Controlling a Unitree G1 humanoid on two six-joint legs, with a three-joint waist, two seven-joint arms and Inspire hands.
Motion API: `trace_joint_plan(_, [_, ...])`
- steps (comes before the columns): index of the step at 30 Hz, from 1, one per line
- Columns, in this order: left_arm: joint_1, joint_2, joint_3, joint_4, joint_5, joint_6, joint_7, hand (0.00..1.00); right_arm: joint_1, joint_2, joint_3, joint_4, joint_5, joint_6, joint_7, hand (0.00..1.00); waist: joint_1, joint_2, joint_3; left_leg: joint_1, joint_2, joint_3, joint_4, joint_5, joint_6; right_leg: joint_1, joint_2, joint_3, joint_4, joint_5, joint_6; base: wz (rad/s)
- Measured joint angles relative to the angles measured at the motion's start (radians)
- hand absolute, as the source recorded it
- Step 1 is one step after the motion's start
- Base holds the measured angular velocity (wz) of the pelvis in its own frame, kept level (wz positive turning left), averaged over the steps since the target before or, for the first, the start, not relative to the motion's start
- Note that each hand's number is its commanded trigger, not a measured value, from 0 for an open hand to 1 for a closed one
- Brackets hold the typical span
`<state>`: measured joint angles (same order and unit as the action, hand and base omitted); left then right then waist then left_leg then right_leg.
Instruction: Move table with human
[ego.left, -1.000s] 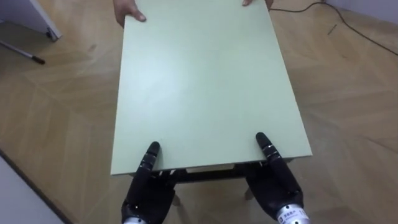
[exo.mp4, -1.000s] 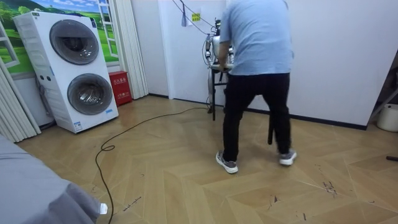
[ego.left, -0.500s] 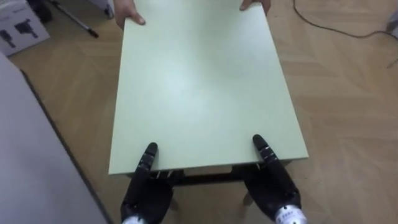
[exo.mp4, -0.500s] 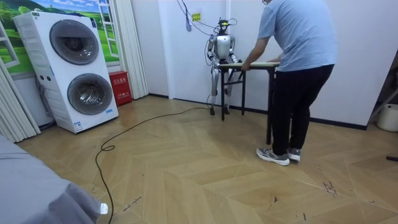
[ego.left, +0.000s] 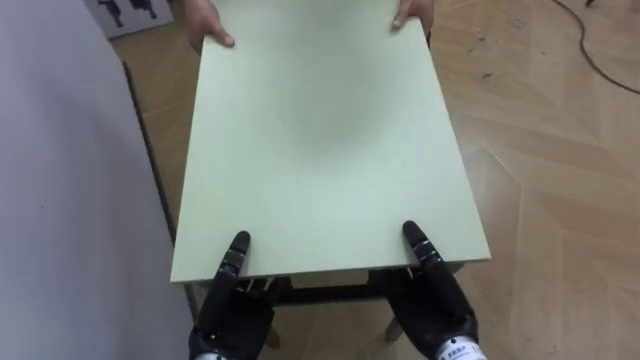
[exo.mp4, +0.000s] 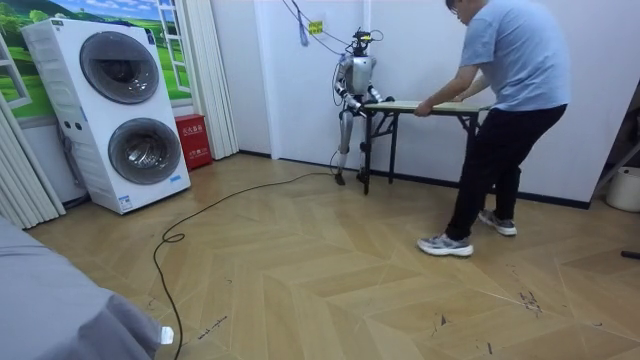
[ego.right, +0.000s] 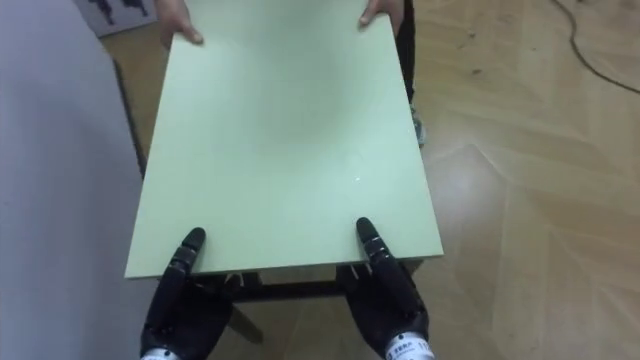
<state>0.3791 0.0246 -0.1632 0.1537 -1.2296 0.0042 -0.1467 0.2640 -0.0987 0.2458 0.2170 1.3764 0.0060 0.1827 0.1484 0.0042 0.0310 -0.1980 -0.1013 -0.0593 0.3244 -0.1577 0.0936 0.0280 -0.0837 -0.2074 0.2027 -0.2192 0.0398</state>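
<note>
Since a second earlier the person (exo.mp4: 510, 90) had backed toward the room view's right, the table (ego.left: 320, 150) following. My left hand (ego.left: 232, 305) and right hand (ego.left: 435, 300) clamped its near edge, thumbs on top, sharing the load. A wall (ego.left: 70, 180) crowded its left side.

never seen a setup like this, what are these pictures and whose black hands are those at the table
It is a two-legged humanoid robot handling a pale green table together with a person. Two pictures come from cameras in its head, looking down; the black hands are its own, left hand and right hand, at the table's near edge. Their grip underneath is hidden. The person's hands are on the far edge. Nothing lies on top. The room view shows both standing at opposite ends.
</note>
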Motion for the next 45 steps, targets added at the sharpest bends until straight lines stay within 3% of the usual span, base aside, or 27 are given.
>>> trace_joint_plan(3, [-0.008, -0.002, 0.0, 0.0, -0.003, 0.013, 0.0, 1.0, -0.007, -0.013, 0.0, 0.0, 0.009, -0.003, 0.001, 1.0, -0.003, 0.019, -0.0044, -0.018, 0.0, -0.008, 0.015, 0.0, 0.0, 0.007, 0.007, -0.024, 0.003, 0.0, 0.0, 0.58])
trace_joint_plan(5, [-0.016, -0.005, -0.006, 0.0, -0.004, 0.02, 0.002, 1.0, -0.007, -0.018, -0.005, 0.0, 0.01, -0.006, 0.003, 1.0, -0.02, 0.044, -0.0048, -0.019, -0.01, -0.082, 0.024, 0.006, -0.005, 0.005, 0.018, -0.059, 0.04, -0.004, -0.009, 0.74])
trace_joint_plan(6, [-0.017, -0.005, -0.011, 0.001, -0.004, 0.021, 0.003, 1.0, -0.006, -0.02, -0.005, 0.0, 0.009, -0.006, 0.004, 1.0, -0.029, 0.05, -0.006, -0.018, -0.014, -0.106, 0.024, 0.009, -0.007, 0.001, 0.026, -0.052, 0.04, -0.011, -0.019, 0.94])
trace_joint_plan(7, [-0.025, -0.004, -0.013, 0.003, -0.001, 0.021, 0.004, 1.0, -0.005, -0.017, -0.01, 0.0, 0.005, -0.006, 0.007, 1.0, -0.04, 0.055, -0.0066, -0.019, -0.023, -0.146, 0.014, 0.021, -0.013, -0.021, 0.06, -0.019, 0.01, -0.012, -0.039, 0.94])
trace_joint_plan(8, [-0.033, -0.005, -0.015, 0.009, 0.001, 0.022, 0.004, 1.0, -0.002, -0.014, -0.017, 0.001, 0.003, -0.007, 0.011, 1.0, -0.049, 0.057, -0.0069, -0.021, -0.036, -0.176, -0.001, 0.037, -0.019, -0.06, 0.09, 0.003, -0.026, 0.015, -0.086, 1.03])
trace_joint_plan(9, [-0.037, -0.008, -0.016, 0.018, 0.001, 0.024, 0.005, 1.0, 0.004, -0.014, -0.023, 0.002, -0.001, -0.009, 0.014, 1.0, -0.067, 0.063, -0.0115, -0.02, -0.042, -0.175, -0.014, 0.053, -0.021, -0.064, 0.084, -0.02, -0.026, 0.031, -0.101, 1.15])
trace_joint_plan(10, [-0.038, -0.013, -0.016, 0.024, 0.002, 0.036, 0.005, 1.0, 0.009, -0.016, -0.034, 0.002, -0.006, -0.013, 0.021, 1.0, -0.093, 0.069, -0.0163, -0.019, -0.027, -0.055, -0.055, 0.077, -0.024, -0.052, 0.063, -0.098, -0.036, 0.035, -0.107, 1.1])
trace_joint_plan(11, [-0.037, -0.019, -0.016, 0.026, 0.002, 0.044, 0.005, 1.0, 0.007, -0.009, -0.037, 0.007, -0.009, -0.019, 0.023, 1.0, -0.106, 0.073, -0.0155, -0.017, 0.026, 0.152, -0.029, 0.047, -0.023, -0.048, 0.057, -0.166, -0.032, 0.036, -0.109, 0.87])
trace_joint_plan(12, [-0.034, -0.02, -0.016, 0.026, 0.002, 0.044, 0.005, 1.0, 0.007, -0.008, -0.037, 0.01, -0.009, -0.019, 0.023, 1.0, -0.108, 0.072, -0.0151, -0.007, 0.055, 0.227, -0.008, 0.02, -0.026, -0.043, 0.057, -0.199, -0.029, 0.036, -0.11, 0.52])
trace_joint_plan(13, [-0.027, -0.02, -0.015, 0.026, 0.002, 0.046, 0.005, 1.0, 0.01, -0.005, -0.036, 0.011, -0.008, -0.019, 0.023, 1.0, -0.11, 0.069, -0.0136, 0.019, 0.103, 0.309, 0.019, -0.02, -0.043, -0.029, 0.059, -0.249, -0.022, 0.036, -0.11, 0.44])
trace_joint_plan(14, [-0.024, -0.021, -0.014, 0.026, 0.002, 0.053, 0.005, 1.0, 0.013, -0.006, -0.037, 0.011, -0.008, -0.018, 0.025, 1.0, -0.121, 0.069, -0.0131, 0.032, 0.128, 0.32, 0.028, -0.038, -0.064, -0.028, 0.06, -0.272, -0.01, 0.036, -0.109, 0.45])
trace_joint_plan(15, [-0.023, -0.021, -0.013, 0.026, 0.002, 0.058, 0.005, 1.0, 0.015, -0.006, -0.04, 0.011, -0.007, -0.017, 0.027, 1.0, -0.123, 0.068, -0.0122, 0.036, 0.131, 0.317, 0.022, -0.04, -0.067, -0.027, 0.06, -0.273, -0.006, 0.035, -0.109, 0.44])
trace_joint_plan(18, [-0.026, -0.021, -0.013, 0.026, 0.002, 0.062, 0.011, 1.0, 0.015, -0.008, -0.052, 0.011, -0.009, -0.002, 0.029, 1.0, -0.145, 0.062, -0.0104, 0.055, 0.12, 0.31, -0.033, -0.036, -0.05, -0.029, 0.058, -0.256, 0.02, 0.027, -0.095, 0.46])
trace_joint_plan(19, [-0.028, -0.02, -0.012, 0.026, 0.003, 0.063, 0.018, 1.0, 0.018, -0.007, -0.061, 0.011, -0.013, 0.008, 0.029, 1.0, -0.138, 0.061, -0.0097, 0.077, 0.117, 0.295, -0.061, -0.033, -0.041, -0.052, 0.051, -0.233, 0.073, 0.017, -0.076, 0.04])
trace_joint_plan(20, [-0.025, -0.018, -0.013, 0.024, 0.003, 0.062, 0.019, 1.0, 0.021, 0.007, -0.064, 0.011, -0.025, 0.014, 0.028, 1.0, -0.123, 0.057, -0.0111, 0.088, 0.116, 0.252, -0.07, -0.032, -0.039, -0.082, 0.051, -0.182, 0.088, 0.001, -0.052, -0.19])
trace_joint_plan(21, [-0.026, -0.017, -0.01, 0.024, 0.003, 0.058, 0.019, 1.0, 0.019, 0.014, -0.066, 0.009, -0.035, 0.017, 0.027, 1.0, -0.111, 0.056, -0.0105, 0.087, 0.115, 0.22, -0.07, -0.033, -0.039, -0.102, 0.052, -0.154, 0.063, 0.001, -0.054, -0.42])
trace_joint_plan(22, [-0.025, -0.018, -0.003, 0.024, 0.002, 0.052, 0.019, 1.0, 0.008, 0.016, -0.066, 0.008, -0.049, 0.022, 0.024, 1.0, -0.099, 0.063, -0.0062, 0.085, 0.114, 0.165, -0.07, -0.033, -0.04, -0.147, 0.05, -0.114, -0.001, 0.021, -0.065, -0.25])
trace_joint_plan(23, [-0.025, -0.019, -0.004, 0.025, -0.003, 0.053, 0.019, 1.0, 0.005, 0.012, -0.064, 0.008, -0.049, 0.021, 0.023, 1.0, -0.097, 0.069, -0.0053, 0.086, 0.11, 0.139, -0.071, -0.036, -0.046, -0.179, 0.032, -0.107, -0.013, 0.122, -0.08, 0.0])
trace_joint_plan(24, [-0.025, -0.02, -0.001, 0.025, -0.003, 0.053, 0.021, 1.0, 0.008, 0.009, -0.063, 0.008, -0.045, 0.018, 0.023, 1.0, -0.104, 0.072, -0.0063, 0.09, 0.111, 0.142, -0.073, -0.038, -0.05, -0.174, 0.026, -0.123, 0.004, 0.124, -0.073, 0.41])
trace_joint_plan(26, [-0.026, -0.021, -0.004, 0.025, 0.003, 0.056, 0.021, 1.0, 0.008, -0.009, -0.052, 0.008, -0.013, 0.017, 0.023, 1.0, -0.11, 0.072, -0.006, 0.106, 0.127, 0.23, -0.106, -0.036, -0.053, -0.163, 0.031, -0.151, 0.009, 0.123, -0.072, 0.43])
trace_joint_plan(28, [-0.028, -0.019, -0.004, 0.025, 0.017, 0.059, 0.02, 1.0, 0.014, -0.013, -0.051, 0.008, -0.006, 0.018, 0.026, 1.0, -0.113, 0.07, -0.005, 0.113, 0.134, 0.264, -0.129, -0.033, -0.055, -0.169, 0.033, -0.146, 0.023, 0.119, -0.069, 0.24])
trace_joint_plan(34, [-0.027, -0.004, -0.005, 0.025, 0.032, 0.061, 0.02, 1.0, 0.042, -0.023, -0.049, 0.008, 0.024, 0.039, 0.026, 1.0, -0.113, 0.064, -0.0028, 0.143, 0.119, 0.264, -0.137, -0.033, -0.055, -0.159, 0.006, -0.152, 0.078, 0.102, -0.047, 0.1])
trace_joint_plan(36, [-0.03, -0.001, -0.008, 0.025, 0.047, 0.061, 0.02, 1.0, 0.052, -0.023, -0.049, 0.008, 0.027, 0.039, 0.026, 1.0, -0.124, 0.053, 0.0039, 0.149, 0.109, 0.248, -0.136, -0.033, -0.055, -0.153, -0.008, -0.142, 0.101, 0.089, -0.033, 0.39])
trace_joint_plan(39, [-0.034, 0.013, -0.016, 0.025, 0.056, 0.062, 0.02, 1.0, 0.064, -0.015, -0.051, 0.008, 0.028, 0.039, 0.026, 1.0, -0.148, 0.031, 0.0076, 0.148, 0.086, 0.214, -0.128, -0.032, -0.053, -0.147, -0.02, -0.09, 0.122, 0.063, -0.014, 0.36])
trace_joint_plan(41, [-0.038, 0.013, -0.018, 0.032, 0.067, 0.062, 0.02, 1.0, 0.074, -0.011, -0.05, 0.009, 0.031, 0.038, 0.026, 1.0, -0.145, 0.023, 0.0092, 0.151, 0.08, 0.195, -0.126, -0.032, -0.053, -0.14, -0.017, -0.049, 0.123, 0.061, -0.013, 0.2])
trace_joint_plan(45, [-0.043, 0.012, -0.018, 0.031, 0.084, 0.062, 0.02, 1.0, 0.077, -0.012, -0.047, 0.009, 0.044, 0.036, 0.026, 1.0, -0.142, 0.015, 0.0118, 0.151, 0.078, 0.195, -0.125, -0.032, -0.053, -0.133, -0.013, -0.022, 0.112, 0.058, -0.008, 0.07])
